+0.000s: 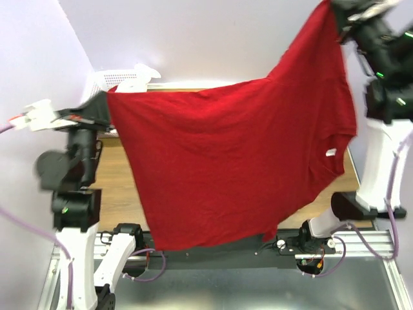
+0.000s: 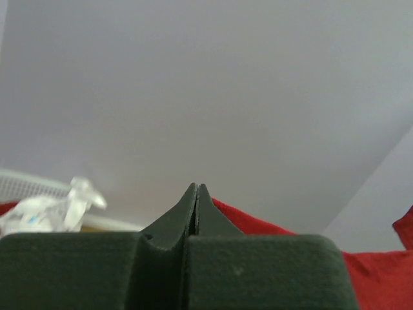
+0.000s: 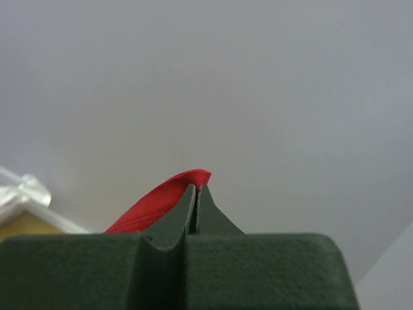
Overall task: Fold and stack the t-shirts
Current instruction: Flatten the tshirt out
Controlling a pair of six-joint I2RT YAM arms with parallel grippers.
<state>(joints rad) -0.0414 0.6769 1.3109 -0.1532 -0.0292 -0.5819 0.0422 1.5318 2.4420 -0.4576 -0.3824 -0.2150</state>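
Above the table (image 1: 116, 187), left end effector (image 2: 196, 192) and right end effector (image 3: 196, 191) pinch the red t-shirt (image 1: 219, 168) edges.

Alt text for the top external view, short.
Red t-shirt held spread in the air between both arms, hiding most of the table. The left pincer grips one end low at left; the right pincer grips the other high at top right. White basket behind at far left.
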